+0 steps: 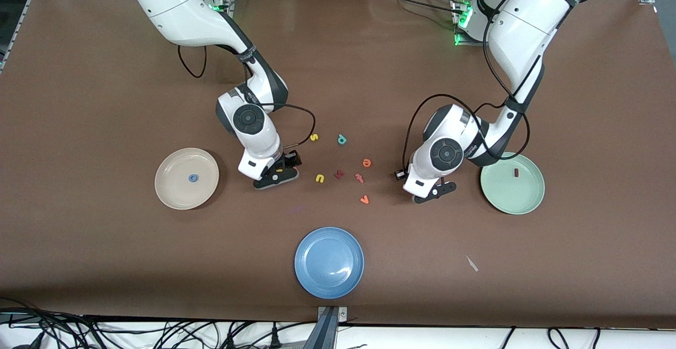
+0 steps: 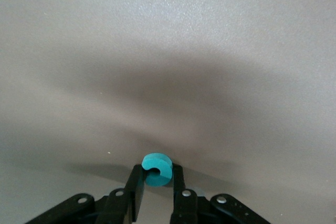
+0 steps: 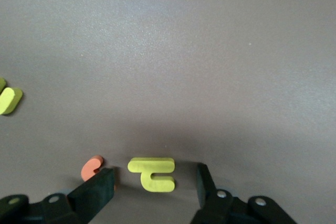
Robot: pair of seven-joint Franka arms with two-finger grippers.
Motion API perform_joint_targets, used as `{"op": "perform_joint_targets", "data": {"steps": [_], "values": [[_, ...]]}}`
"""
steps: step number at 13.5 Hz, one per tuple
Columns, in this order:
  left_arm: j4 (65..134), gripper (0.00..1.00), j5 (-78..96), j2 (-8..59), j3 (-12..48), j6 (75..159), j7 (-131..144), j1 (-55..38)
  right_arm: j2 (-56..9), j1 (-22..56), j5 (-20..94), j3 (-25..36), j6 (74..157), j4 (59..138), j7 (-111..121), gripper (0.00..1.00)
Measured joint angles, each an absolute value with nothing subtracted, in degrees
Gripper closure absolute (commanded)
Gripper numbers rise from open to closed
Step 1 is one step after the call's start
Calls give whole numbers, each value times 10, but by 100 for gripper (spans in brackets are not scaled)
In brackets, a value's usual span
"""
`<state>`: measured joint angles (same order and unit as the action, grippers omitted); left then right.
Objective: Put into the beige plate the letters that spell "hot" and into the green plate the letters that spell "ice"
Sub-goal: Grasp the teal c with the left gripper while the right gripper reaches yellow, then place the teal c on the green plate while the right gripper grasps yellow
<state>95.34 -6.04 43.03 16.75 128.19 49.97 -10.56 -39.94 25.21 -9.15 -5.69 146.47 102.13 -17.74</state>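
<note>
Showing a brown-covered table (image 1: pixel 105 264) from a high front camera, with two white robot arms reaching down toward its middle. The left gripper (image 2: pixel 157 182), low over the table beside the pale mint-green round plate (image 1: pixel 523 201), pinches a small teal foam letter "c" (image 2: pixel 157 169) between its black fingers. The right gripper (image 3: pixel 152 184) is down at the table near the cream-beige round plate (image 1: pixel 174 193), its fingers spread on either side of a small yellow foam letter "h" (image 3: pixel 153 173) that lies flat between them, not yet squeezed; a small orange foam piece (image 3: pixel 92 167) lies just beside one finger. A blue ring-shaped foam "o" (image 1: pixel 193 178) already rests in the beige plate, toward the right arm's edge of the table, and a short dark red foam bar "i" (image 1: pixel 516 171) rests in the green plate, toward the left arm's edge. Loose around the table's middle lie an orange round "e" (image 1: pixel 366 163), an orange "t" (image 1: pixel 364 199), a salmon-pink letter (image 1: pixel 359 178), a teal "p" (image 1: pixel 342 139), a dark red angular letter (image 1: pixel 339 174), a yellow "u" (image 1: pixel 319 178) and a yellow "s" (image 1: pixel 314 138). A blue round plate (image 1: pixel 329 262) sits near the table's front edge. The letters look very light, soft and slightly springy, so a gentle pinch across the flat outer sides should hold them; too firm a squeeze could pop one out sideways
</note>
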Motion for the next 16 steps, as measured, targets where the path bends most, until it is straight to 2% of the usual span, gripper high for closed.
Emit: {"op": "perform_joint_targets", "data": {"steps": [2,5,8,11,12,16], "values": [[953,70,-60,430,167,1281,500,-105,-398,249,-93,-55,1464,1021,-172,10],[946,71,-60,432,157,1282,499,-104,-387,240,-93,-51,1448,1021,-153,10],[943,78,-60,433,155,1282,499,-103,-386,237,-93,-51,1442,1023,-150,10],[943,97,-60,434,155,1282,499,-103,-386,238,-93,-51,1443,1029,-149,11],[943,100,-60,434,155,1282,499,-103,-387,238,-93,-51,1448,1033,-149,11],[941,100,-61,434,154,1281,499,-103,-392,238,-93,-51,1472,1043,-149,13]]}}
